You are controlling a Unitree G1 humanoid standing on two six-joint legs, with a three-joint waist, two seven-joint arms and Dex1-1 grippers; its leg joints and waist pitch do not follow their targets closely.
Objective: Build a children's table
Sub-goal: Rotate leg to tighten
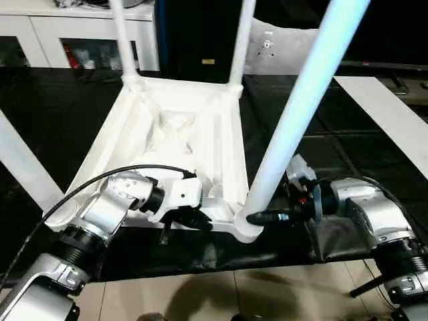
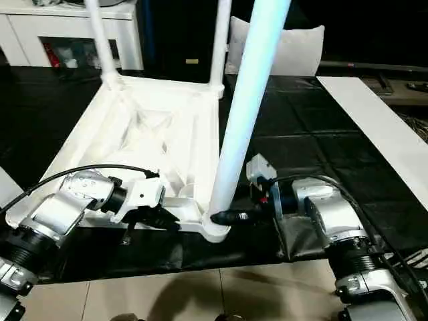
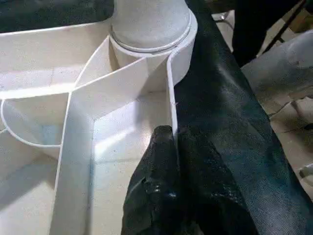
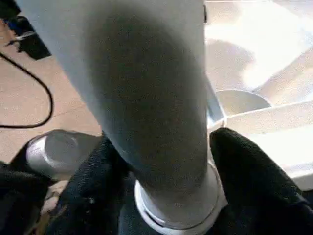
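White moulded plastic fills the work area: the small all-white children's table (image 1: 174, 134) lies upside down on a black, slightly creased sheet (image 1: 321, 154), its ribbed underside facing up and its long round tapered legs rising from rounded corner sockets. Nearest the robot, the left gripper (image 1: 190, 221) clamps its two black fingers tight on the thin near rim wall of the tabletop; the left wrist view shows the glossy, scuffed fingers (image 3: 161, 196) pinched either side of that upright wall, with curved ribs and the corner socket just beyond, detail the head views cannot resolve. At the near right corner, the right gripper (image 1: 257, 218) has its black fingers either side of the base of the near leg (image 1: 287, 127), a smooth pale tube tilting up out of its socket (image 1: 246, 227); the right wrist view shows each finger (image 4: 244, 171) flanking the leg just above the socket collar, and whether they press it I cannot tell. Silver forearms and a black cable (image 1: 80, 190) frame the foreground over beige floor tiles (image 1: 200, 294). Farther off, two more legs (image 1: 124, 37) stand at the far corners, and behind them a white cabinet with glass doors (image 1: 40, 33).
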